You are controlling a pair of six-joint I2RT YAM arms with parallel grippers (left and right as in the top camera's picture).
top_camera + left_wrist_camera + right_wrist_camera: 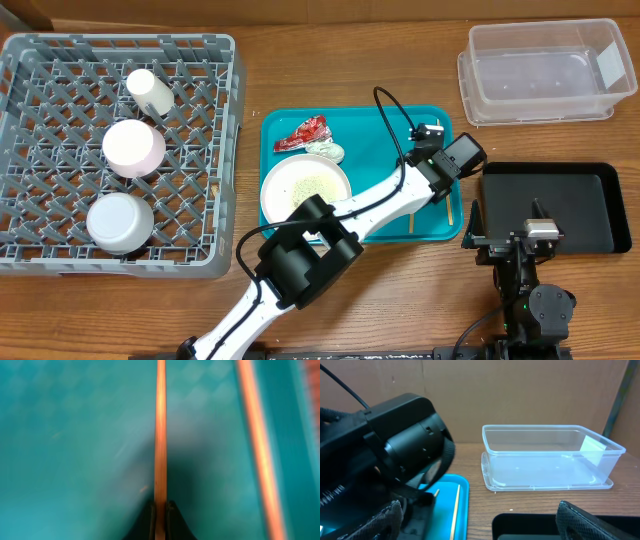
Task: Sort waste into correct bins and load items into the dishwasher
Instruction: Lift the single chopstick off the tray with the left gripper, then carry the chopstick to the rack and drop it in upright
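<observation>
Chopsticks (160, 420), thin, straight and of orange-brown wood, showed against the flat teal plastic serving tray (75, 435). We saw the left gripper (160, 510) clamped on one; the second stick (256, 455) lay just beside it. The right gripper (482, 522) hung spread wide by the shallow black rectangular tray (535, 527).

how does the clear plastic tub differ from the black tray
The clear rectangular plastic tub is see-through; the shallow black rectangular tray is opaque. The tub has tall walls; the tray is low-sided. The tub sits at the table far edge; the tray lies nearer the robot, with the right arm overlapping its near left corner. Both are rectangular and similar in footprint.
</observation>
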